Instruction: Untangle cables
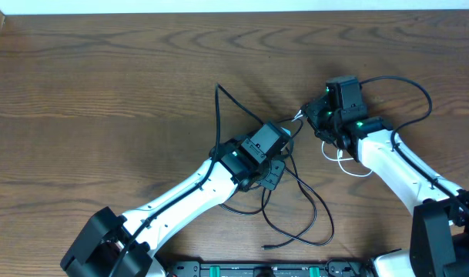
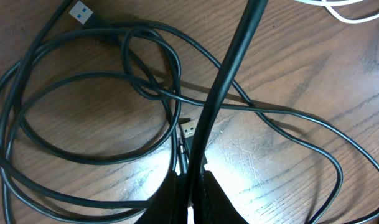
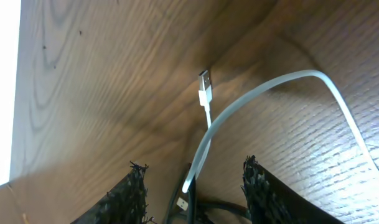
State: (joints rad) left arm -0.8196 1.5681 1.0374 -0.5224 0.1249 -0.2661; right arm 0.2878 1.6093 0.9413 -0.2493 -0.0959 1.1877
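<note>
Left claw (image 2: 190,182) is pressed together, pinching a black cord (image 2: 229,62) that climbs away from its tips. Just past those tips a small plug (image 2: 188,129) lies on the wood, and black loops (image 2: 114,28) sprawl on one side of it, ending in a USB plug (image 2: 82,11). Only the left wrist view shows that pinch and both plugs.

Right claw (image 3: 194,169) sits close by, beyond and to the right of the left claw. Its fingers (image 3: 130,193) are spread. The white cord (image 3: 257,87) arcs up between them, and I can't tell whether it touches either one. Its white plug (image 3: 205,87) lies flat ahead, seen in the right wrist view alone.

From overhead, more black cord trails from the left claw toward the near edge. One strand reaches the other way, far and left. The table (image 1: 103,92) has wide bare wood left of and beyond the left claw, out to the far and left edges. On the right claw's side the gap is tight.
</note>
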